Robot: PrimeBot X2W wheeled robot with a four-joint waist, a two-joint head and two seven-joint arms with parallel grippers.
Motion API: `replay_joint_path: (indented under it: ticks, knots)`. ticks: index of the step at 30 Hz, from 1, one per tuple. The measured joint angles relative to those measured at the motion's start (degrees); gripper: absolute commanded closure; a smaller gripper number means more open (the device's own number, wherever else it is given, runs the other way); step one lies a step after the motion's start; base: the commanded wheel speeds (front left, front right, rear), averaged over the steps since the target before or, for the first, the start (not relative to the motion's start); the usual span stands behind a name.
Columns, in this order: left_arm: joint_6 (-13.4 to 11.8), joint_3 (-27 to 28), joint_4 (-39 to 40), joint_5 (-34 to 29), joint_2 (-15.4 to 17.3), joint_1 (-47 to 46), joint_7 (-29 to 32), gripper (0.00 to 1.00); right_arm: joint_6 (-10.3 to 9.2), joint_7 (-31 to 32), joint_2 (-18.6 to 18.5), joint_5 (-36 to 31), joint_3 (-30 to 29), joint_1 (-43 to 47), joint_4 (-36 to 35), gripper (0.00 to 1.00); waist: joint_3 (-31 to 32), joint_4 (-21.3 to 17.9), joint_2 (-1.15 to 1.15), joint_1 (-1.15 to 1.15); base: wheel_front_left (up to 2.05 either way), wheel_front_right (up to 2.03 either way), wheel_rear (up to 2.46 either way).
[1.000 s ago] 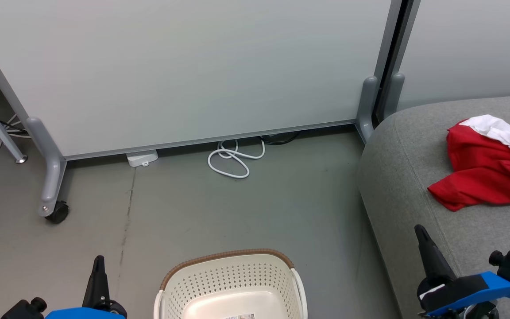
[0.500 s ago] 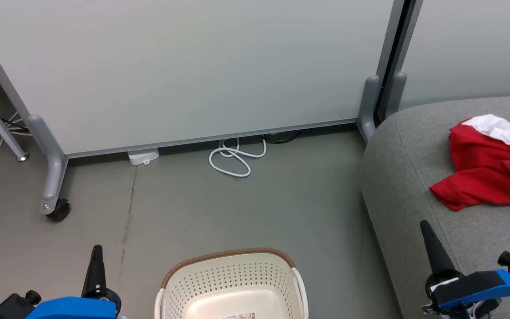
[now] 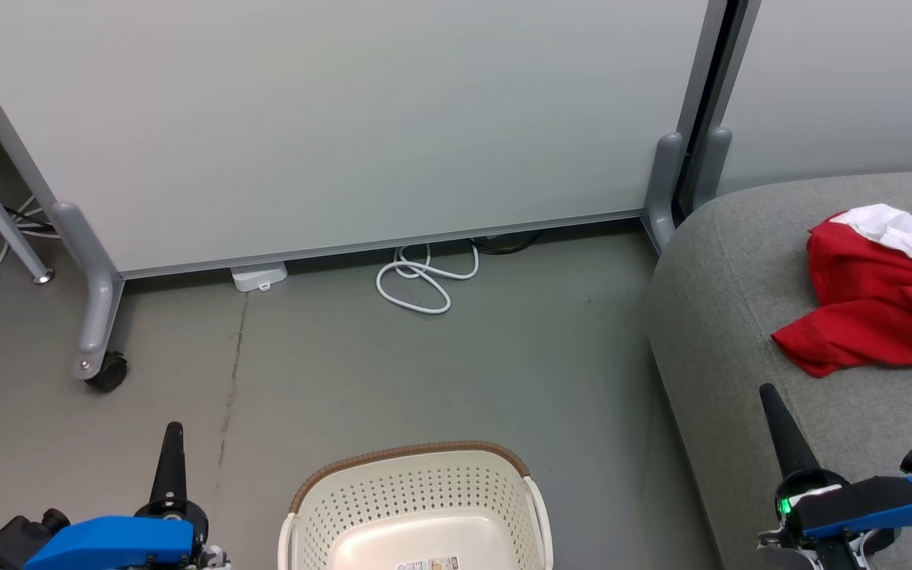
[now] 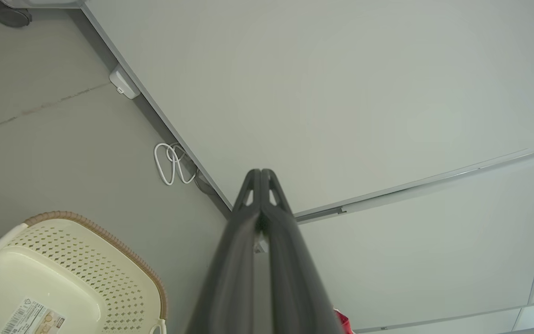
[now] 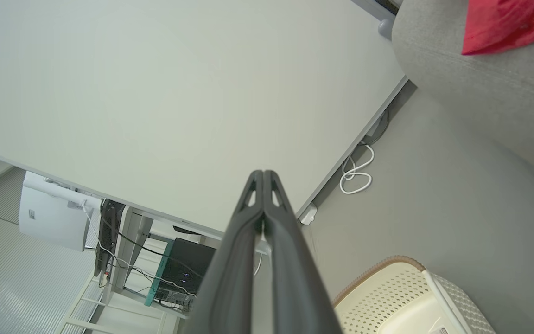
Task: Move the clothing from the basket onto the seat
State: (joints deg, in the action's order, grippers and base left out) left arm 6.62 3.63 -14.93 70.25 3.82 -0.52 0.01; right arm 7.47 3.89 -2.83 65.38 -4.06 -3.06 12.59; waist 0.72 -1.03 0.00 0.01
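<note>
The clothing (image 3: 875,317) lies on the seat (image 3: 741,317), back from its corner; the basket (image 3: 416,495) stands on the floor (image 3: 345,380). The left gripper (image 3: 173,434) and right gripper (image 3: 768,396) have their fingers pressed together.

Office interior: wheeled partition (image 3: 345,119), grey floor (image 3: 424,372), loose cable (image 3: 416,281), seat (image 3: 709,317), and what may be a computer (image 5: 181,271) behind the partition.

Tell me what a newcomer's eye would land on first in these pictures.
The bright red clothing with white trim, lying crumpled on the grey seat at the right. Next, the cream basket on the floor at bottom centre, its visible bottom bare except a label. The left gripper and right gripper flank it, both shut.
</note>
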Motion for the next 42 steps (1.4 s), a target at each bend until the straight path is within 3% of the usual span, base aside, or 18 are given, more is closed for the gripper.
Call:
replay_joint_path:
  ticks: [42]
  knots:
    - [0.5, 2.3, 0.6, 17.4, -0.7, -4.4, 5.2, 1.0, 0.0, 2.1, 0.0, 21.2, -2.0, -2.1, 1.1, 1.0, -0.7, 0.8, 0.0, 0.0, 0.0, 0.0, 0.0]
